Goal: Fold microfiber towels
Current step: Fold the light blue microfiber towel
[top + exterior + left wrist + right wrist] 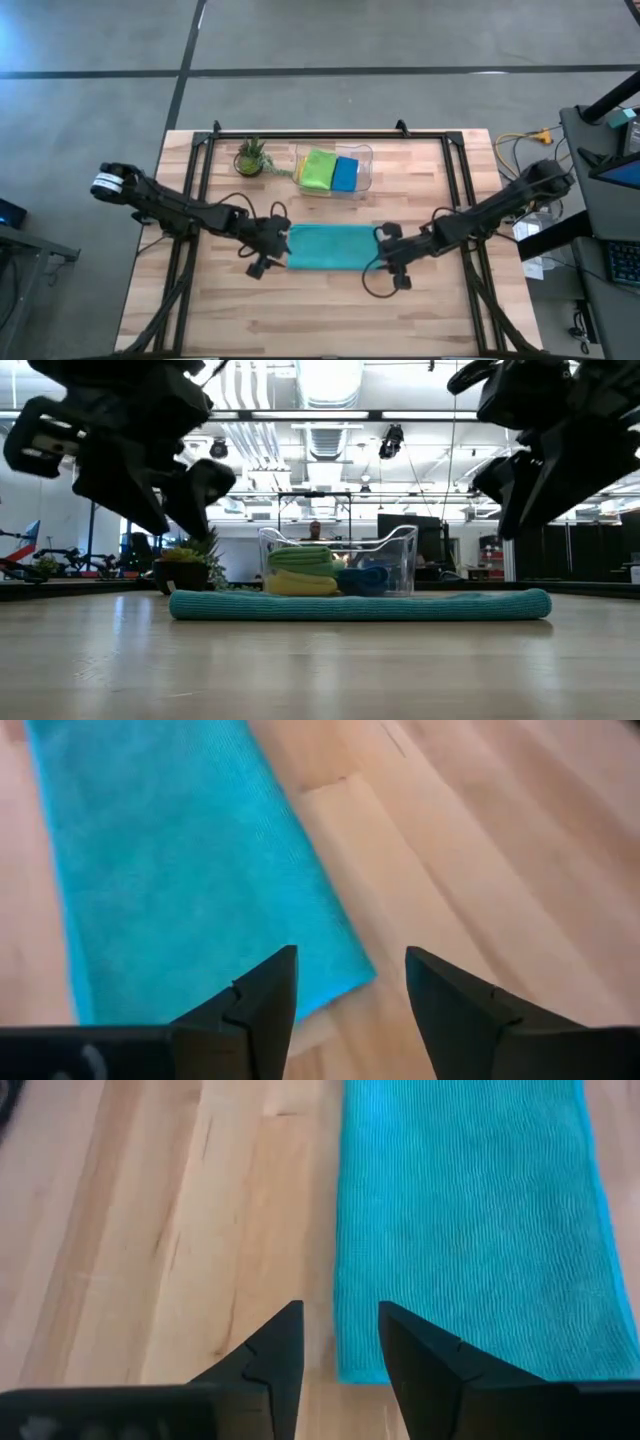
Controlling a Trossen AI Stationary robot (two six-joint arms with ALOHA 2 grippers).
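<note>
A teal towel (332, 247) lies flat on the wooden table as a folded oblong, its long sides running left to right; it also shows in the low view (360, 605). My left gripper (277, 247) hovers open above the towel's left end (200, 890). My right gripper (387, 250) hovers open above the towel's right end (470, 1230). In the low view both grippers hang clear above the towel. A yellow, a lime green (319, 168) and a blue towel (345, 173) lie folded in a clear plastic bin (365, 153).
The clear bin stands at the table's far middle, a small potted plant (250, 157) to its left. Bare wood lies between the teal towel and the near edge. Black frame rails run along both sides of the table.
</note>
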